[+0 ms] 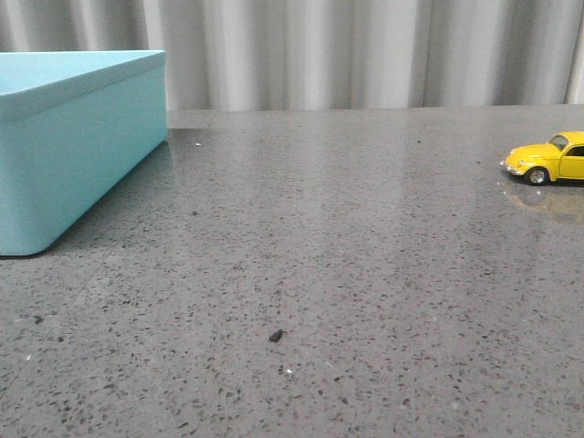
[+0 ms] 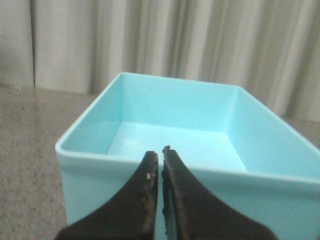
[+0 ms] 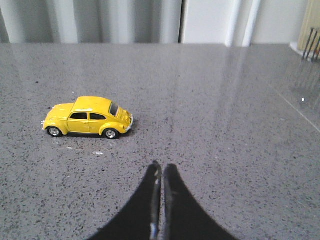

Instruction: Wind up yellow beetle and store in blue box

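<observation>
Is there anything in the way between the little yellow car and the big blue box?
Nothing visible. In the front view only bare grey table lies between the yellow beetle at the right edge and the blue box on the left, apart from a tiny dark speck nearer the camera.

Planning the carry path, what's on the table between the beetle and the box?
Only bare table apart from a small dark speck nearer the camera, per the front view; beetle far right, box far left.
</observation>
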`<state>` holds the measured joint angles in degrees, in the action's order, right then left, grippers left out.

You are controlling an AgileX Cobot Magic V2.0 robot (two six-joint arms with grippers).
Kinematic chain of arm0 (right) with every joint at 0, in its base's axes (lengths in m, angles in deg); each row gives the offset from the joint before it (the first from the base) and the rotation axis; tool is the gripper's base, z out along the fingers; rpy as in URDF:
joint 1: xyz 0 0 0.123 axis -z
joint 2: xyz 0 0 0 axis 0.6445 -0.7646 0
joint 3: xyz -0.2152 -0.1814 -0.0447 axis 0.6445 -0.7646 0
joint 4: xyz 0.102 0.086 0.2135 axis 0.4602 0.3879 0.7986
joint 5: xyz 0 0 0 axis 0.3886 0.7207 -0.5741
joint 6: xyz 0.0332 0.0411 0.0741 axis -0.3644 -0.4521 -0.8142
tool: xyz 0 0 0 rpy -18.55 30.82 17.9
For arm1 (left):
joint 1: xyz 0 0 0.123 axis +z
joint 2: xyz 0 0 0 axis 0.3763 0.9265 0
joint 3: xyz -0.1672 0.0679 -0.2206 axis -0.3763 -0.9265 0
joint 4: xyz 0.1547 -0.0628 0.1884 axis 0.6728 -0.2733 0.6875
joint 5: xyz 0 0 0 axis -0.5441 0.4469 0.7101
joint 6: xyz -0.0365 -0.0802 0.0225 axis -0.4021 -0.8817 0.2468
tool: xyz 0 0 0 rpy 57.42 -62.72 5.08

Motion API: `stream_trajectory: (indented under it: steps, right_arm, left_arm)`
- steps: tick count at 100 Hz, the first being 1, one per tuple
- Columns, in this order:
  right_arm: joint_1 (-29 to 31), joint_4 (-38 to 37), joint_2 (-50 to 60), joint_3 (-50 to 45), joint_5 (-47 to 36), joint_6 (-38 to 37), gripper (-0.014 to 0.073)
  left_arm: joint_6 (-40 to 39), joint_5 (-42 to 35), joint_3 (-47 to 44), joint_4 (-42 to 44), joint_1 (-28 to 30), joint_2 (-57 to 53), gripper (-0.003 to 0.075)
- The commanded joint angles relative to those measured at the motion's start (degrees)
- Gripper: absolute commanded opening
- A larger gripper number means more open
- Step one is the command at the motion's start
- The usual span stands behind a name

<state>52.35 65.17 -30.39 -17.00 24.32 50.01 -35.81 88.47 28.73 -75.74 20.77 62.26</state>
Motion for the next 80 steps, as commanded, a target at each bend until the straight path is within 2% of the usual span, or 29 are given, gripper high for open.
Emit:
stream_trajectory:
  steps: [1, 9, 18, 27, 44, 60, 80]
  right_arm:
    - [0.18, 0.27, -5.94, 7.62, 2.21, 0.02, -0.0061]
    - [-0.61, 0.27, -10.47, 12.56, 4.69, 0.02, -0.0061]
    - [-2.6, 0.27, -13.07, 15.73, 2.66, 0.02, -0.0061]
    - [-3.43, 0.27, -14.15, 16.27, 0.14, 0.02, -0.0061]
    - [-3.52, 1.01, -14.9, 16.84, 0.55, 0.02, -0.0061]
    - [-4.35, 1.01, -19.48, 21.85, 5.76, 0.02, -0.0061]
    - [-9.47, 1.01, -33.2, 33.96, 17.25, 0.02, -0.0061]
  left_arm:
    - [-0.19, -4.68, 5.93, 1.3, -0.15, 3.82, -0.0021]
    - [-0.19, -4.68, 8.98, 1.29, -0.15, 6.68, -0.0021]
    - [-0.19, -5.33, 11.52, 1.29, -0.15, 8.79, -0.0021]
    - [-0.19, -6.53, 12.42, 1.29, -0.15, 10.0, -0.0021]
    - [-0.19, -6.98, 12.42, 0.96, -0.15, 11.18, -0.0021]
    - [-0.19, -6.98, 12.42, 0.84, -0.15, 11.18, -0.0021]
    - [-0.19, -6.98, 12.42, 0.59, -0.15, 11.18, -0.0021]
